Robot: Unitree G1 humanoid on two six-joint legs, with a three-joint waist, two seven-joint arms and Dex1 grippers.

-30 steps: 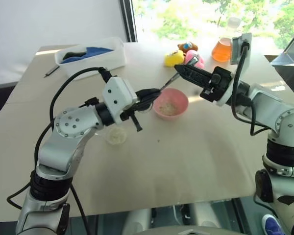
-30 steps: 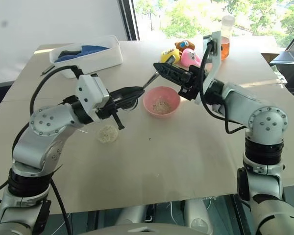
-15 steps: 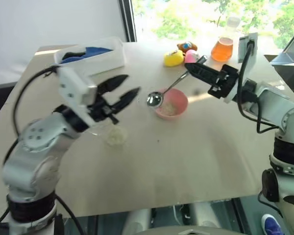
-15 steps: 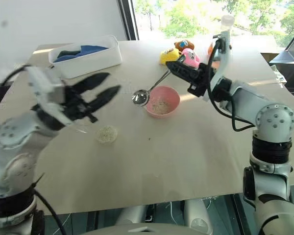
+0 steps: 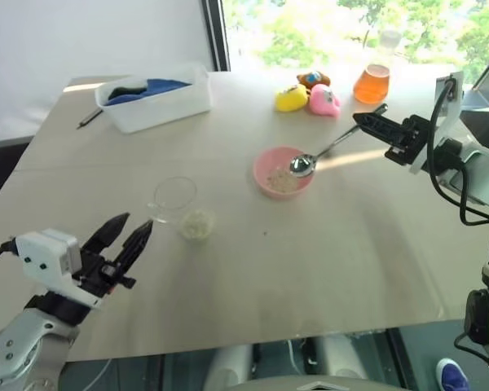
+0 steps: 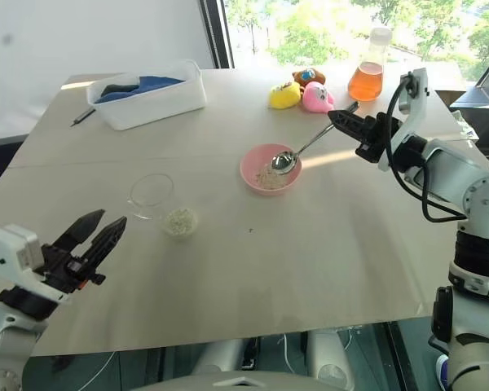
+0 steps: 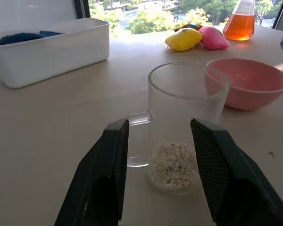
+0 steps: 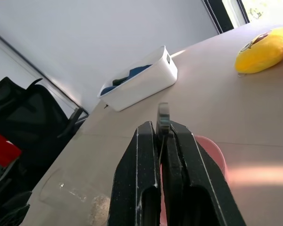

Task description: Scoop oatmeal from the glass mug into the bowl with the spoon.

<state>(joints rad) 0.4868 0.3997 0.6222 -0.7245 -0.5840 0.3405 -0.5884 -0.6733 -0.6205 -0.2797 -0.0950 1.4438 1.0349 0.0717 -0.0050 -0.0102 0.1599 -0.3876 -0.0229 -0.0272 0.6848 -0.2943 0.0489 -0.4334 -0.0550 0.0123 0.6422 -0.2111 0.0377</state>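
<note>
The glass mug [image 5: 176,198] stands upright left of centre, with a little oatmeal [image 7: 173,165] at its bottom. Right of it sits the pink bowl [image 5: 265,167] with some oatmeal [image 5: 279,181] inside. My right gripper [image 5: 365,124] is shut on the handle of the spoon [image 5: 332,147]. The spoon's shiny head [image 5: 301,165] hangs over the bowl's right side. My left gripper [image 5: 124,232] is open near the table's front left, short of the mug and apart from it. In the left wrist view the mug [image 7: 188,89] stands ahead between its two black fingers [image 7: 108,179].
A white tub [image 5: 167,104] with blue cloth and a dark pen [image 5: 88,119] lie at the back left. Yellow [image 5: 291,98], pink [image 5: 323,99] and brown [image 5: 312,78] toys and a flask of orange liquid [image 5: 372,81] stand at the back right.
My left gripper opened, drew away from the spoon's head and dropped back to the front left. My right gripper carried the spoon to the right, bringing its head over the bowl.
</note>
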